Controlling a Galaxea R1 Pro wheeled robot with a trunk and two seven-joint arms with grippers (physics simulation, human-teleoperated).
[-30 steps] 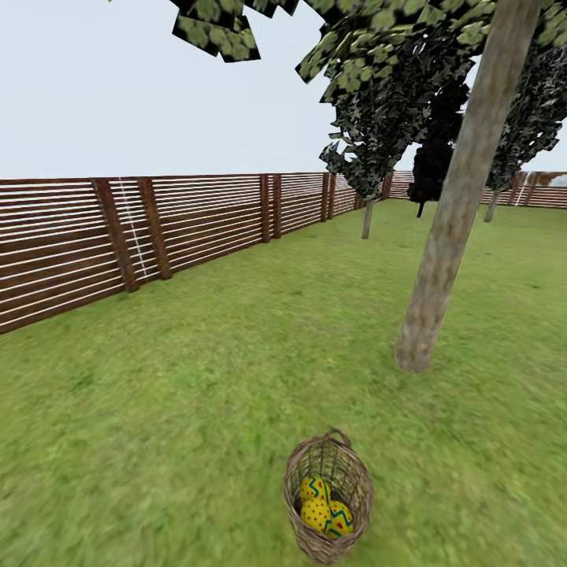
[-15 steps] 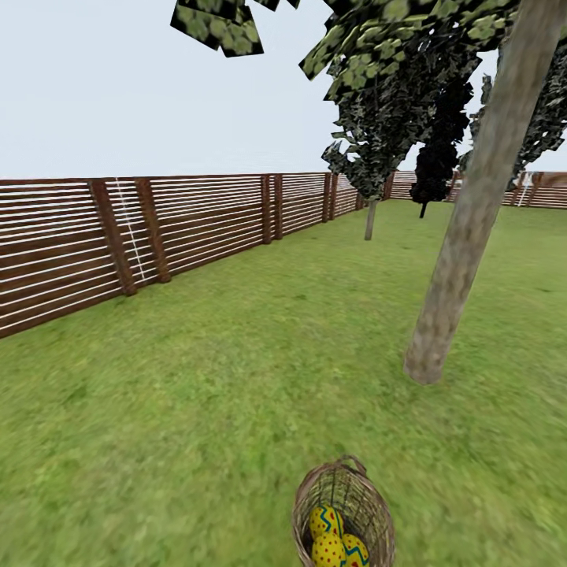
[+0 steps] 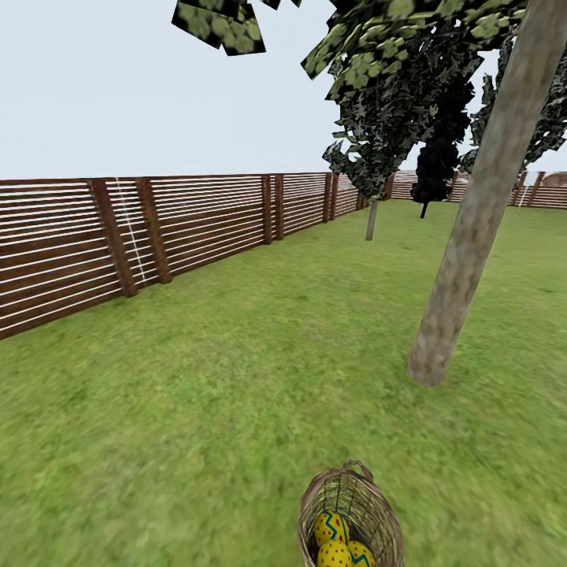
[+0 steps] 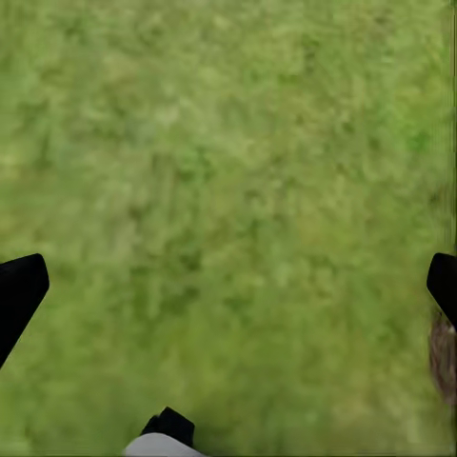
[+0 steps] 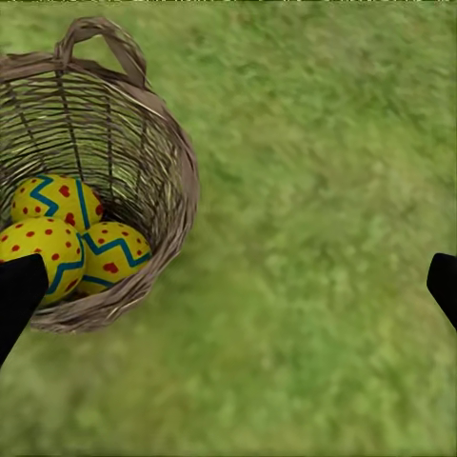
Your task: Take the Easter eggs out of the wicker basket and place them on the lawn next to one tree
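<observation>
**At the lower edge of the head view: basket with all three eggs inside**

Low in the head view, right of centre, the wicker basket [image 3: 350, 516] sits on the lawn [image 3: 197, 409], cut off by the bottom edge; its small loop handle [image 3: 361, 470] stands at the far rim; inside lie the three Easter eggs [image 3: 340, 543], yellow with blue zigzags and red dots, packed together and touching.

Right of centre, up the frame from the basket, the tree [image 3: 472, 228] rises with a pale, mottled, bare trunk that leans toward the upper right; its foot meets the grass well apart from the basket; leafy crowns fill the upper right. A brown slatted fence [image 3: 157, 236] runs from the left edge back toward the centre; a thinner tree [image 3: 371, 219] and a dark cypress [image 3: 433, 169] stand farther off near it.

From the right wrist, the basket [image 5: 90, 171] fills the upper left, upright, eggs [image 5: 71, 233] clustered at its bottom; the right gripper [image 5: 228, 286] is spread wide, one dark fingertip at the left edge overlapping the basket's lower side, the other at the right edge over grass; nothing lies between them.

From the left wrist, the left gripper [image 4: 228, 286] is likewise spread wide over bare grass [image 4: 228, 171]; a sliver of brown weave shows at the right edge.
</observation>
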